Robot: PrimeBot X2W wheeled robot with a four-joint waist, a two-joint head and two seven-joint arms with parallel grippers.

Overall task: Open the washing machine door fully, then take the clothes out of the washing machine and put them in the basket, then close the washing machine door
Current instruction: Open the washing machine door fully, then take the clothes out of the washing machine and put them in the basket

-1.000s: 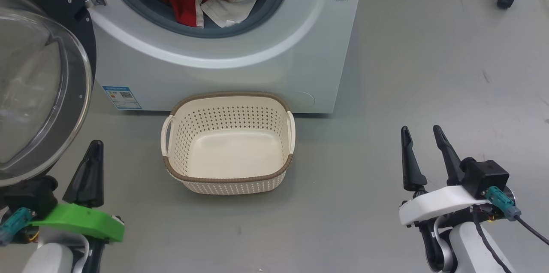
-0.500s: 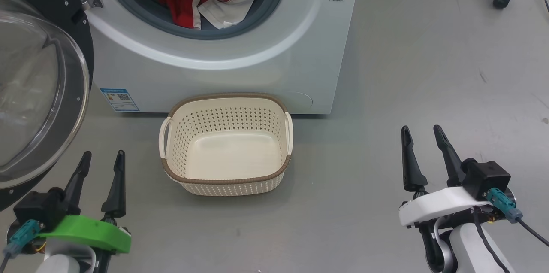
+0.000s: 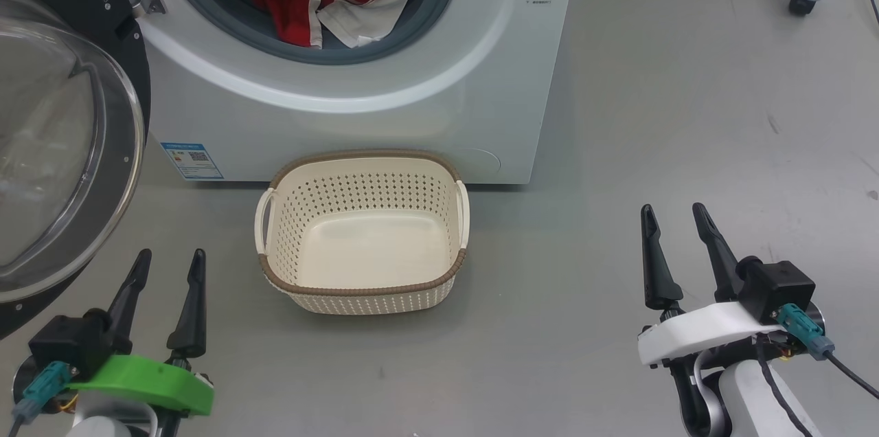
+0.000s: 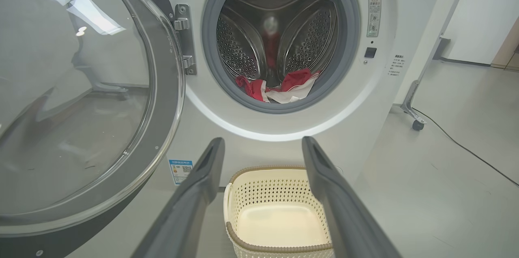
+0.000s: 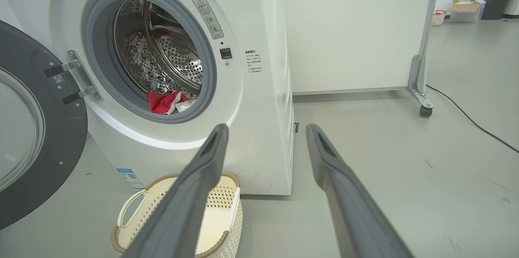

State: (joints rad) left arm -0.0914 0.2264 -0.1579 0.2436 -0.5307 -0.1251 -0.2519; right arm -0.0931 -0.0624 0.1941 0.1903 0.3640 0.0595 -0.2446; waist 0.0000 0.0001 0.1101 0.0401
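Nearest, the left tool (image 3: 172, 255) and the right tool (image 3: 671, 210) hover above the floor, both with fingers spread and holding nothing. Beyond and between them, the basket (image 3: 364, 289) stands just before the washing machine (image 3: 426, 107). The washing machine door (image 3: 69, 148) is swung wide at left, and the clothes (image 3: 309, 1) lie in the drum.

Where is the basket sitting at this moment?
Head view, left of centre: the basket stands on the floor right in front of the washing machine, below its opening, nearer the left gripper than the right gripper.
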